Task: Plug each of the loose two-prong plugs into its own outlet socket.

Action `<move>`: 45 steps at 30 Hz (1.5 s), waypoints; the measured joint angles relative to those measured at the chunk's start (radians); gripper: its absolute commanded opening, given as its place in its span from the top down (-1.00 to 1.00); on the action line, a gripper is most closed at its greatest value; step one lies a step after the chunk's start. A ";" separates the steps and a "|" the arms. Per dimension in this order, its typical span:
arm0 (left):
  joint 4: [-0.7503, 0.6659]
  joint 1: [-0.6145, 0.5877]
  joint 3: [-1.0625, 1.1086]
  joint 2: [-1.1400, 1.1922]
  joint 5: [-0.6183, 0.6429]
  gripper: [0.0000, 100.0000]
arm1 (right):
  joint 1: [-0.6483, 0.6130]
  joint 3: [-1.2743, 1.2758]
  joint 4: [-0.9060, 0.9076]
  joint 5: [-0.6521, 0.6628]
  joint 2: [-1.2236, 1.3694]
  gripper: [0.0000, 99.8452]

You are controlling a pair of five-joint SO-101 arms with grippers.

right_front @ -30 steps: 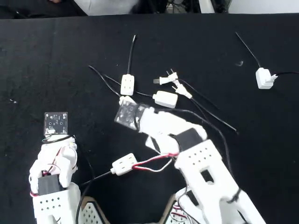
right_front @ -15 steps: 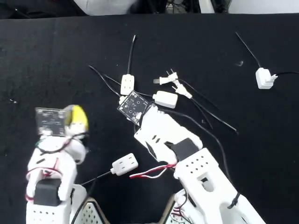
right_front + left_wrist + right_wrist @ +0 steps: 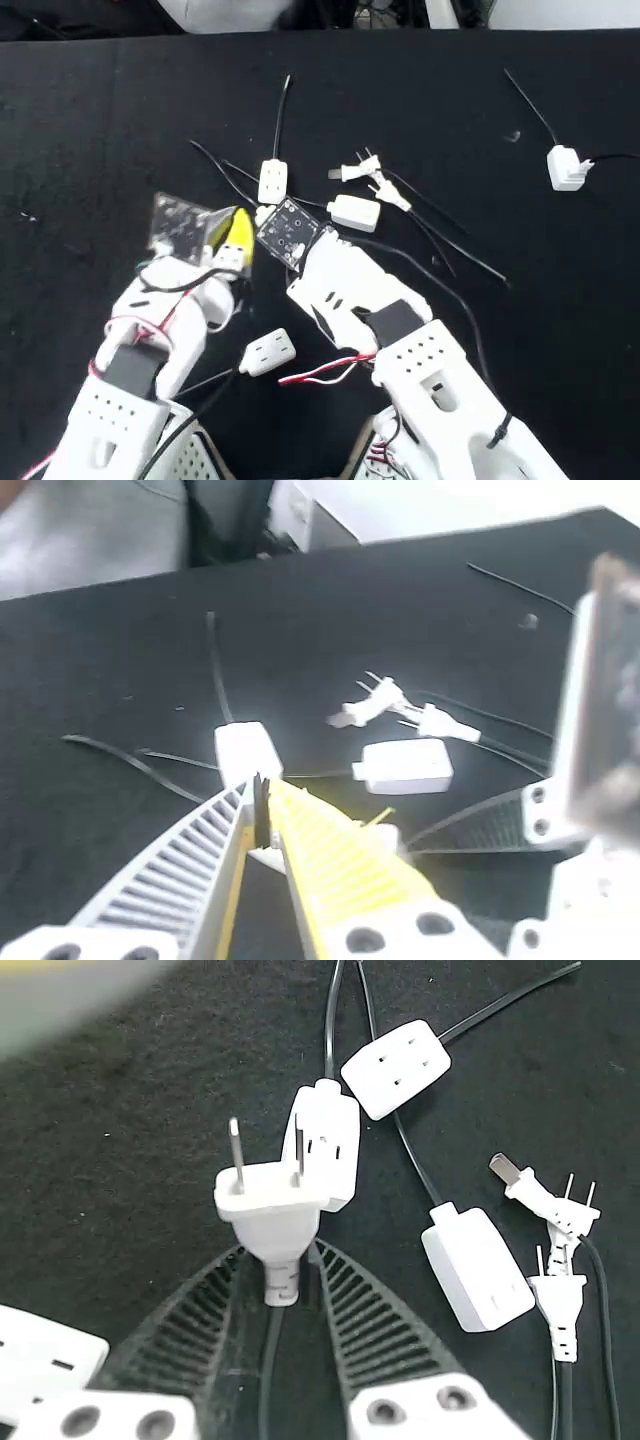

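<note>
**High view.** Near the middle of the black bench [image 3: 90,120], a little toward the rear edge: rear socket [image 3: 273,182], cord running straight back. Just right of it, middle socket [image 3: 355,212]. Behind that, first plug [image 3: 350,171] and second plug [image 3: 391,194] close together, cords trailing toward the right front. Close to the front edge, between the two arms: front socket [image 3: 268,352]. Near the right edge, well apart from the rest: white adapter [image 3: 567,167]. Left gripper [image 3: 238,225], yellow finger uppermost, just front-left of rear socket. Right arm [image 3: 400,320] stretched from the front edge, wrist board just short of rear socket.

**Left wrist view.** Left gripper [image 3: 258,798]: white and yellow fingers pressed together at the tips, nothing between them. Just beyond the tips, rear socket [image 3: 245,750]. Farther off, middle socket [image 3: 405,767], with first plug [image 3: 365,698] and second plug [image 3: 440,723] behind it.

**Right wrist view.** Right gripper [image 3: 281,1255] pinching held plug [image 3: 272,1215] by its neck, both prongs pointing away from the wrist. Directly beyond and partly covered by it: small slotted socket [image 3: 328,1145]. Farther on, rear socket [image 3: 395,1055], four slots facing up. Off to one side: middle socket [image 3: 478,1267], first plug [image 3: 530,1193], second plug [image 3: 555,1295]. At the corner by the wrist: front socket [image 3: 40,1365].
</note>
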 measured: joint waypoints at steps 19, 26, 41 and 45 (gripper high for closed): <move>-0.041 0.086 -0.107 0.333 0.000 0.94 | 0.002 0.018 -0.003 -0.002 0.000 0.98; -0.043 0.072 -0.153 0.446 0.000 0.94 | 0.006 0.020 -0.003 -0.005 0.002 0.98; -0.057 0.052 -0.153 0.463 0.068 0.94 | 0.006 0.034 -0.043 -0.006 0.002 0.98; -0.060 0.052 -0.163 0.470 0.199 0.94 | 0.006 0.049 -0.074 -0.006 0.002 0.98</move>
